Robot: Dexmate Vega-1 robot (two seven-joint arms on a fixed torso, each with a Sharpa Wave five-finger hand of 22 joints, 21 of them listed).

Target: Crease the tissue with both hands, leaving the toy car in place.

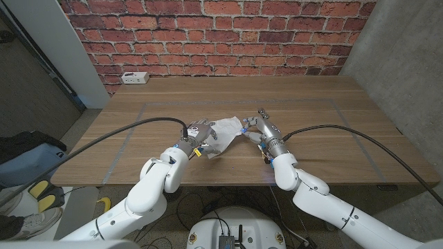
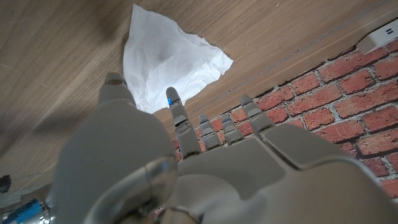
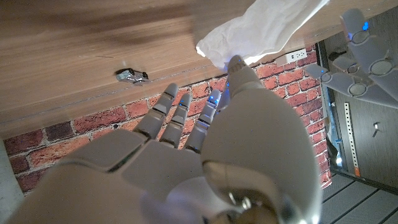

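Note:
A crumpled white tissue lies on the wooden table between my hands. My left hand is at its left edge, fingers spread, and its thumb tip reaches the tissue's near border. My right hand stands at the tissue's right corner, fingers partly closed. Its thumb tip touches the tissue, which looks raised there. My right hand grips the tissue; my left hand grips nothing. A small silvery object, possibly the toy car, sits on the table beyond my right hand.
A white power strip lies at the table's far left corner against the brick wall. Faint lines mark a rectangle on the tabletop. A grey concrete wall stands to the right, with a bag and shoes on the floor at left.

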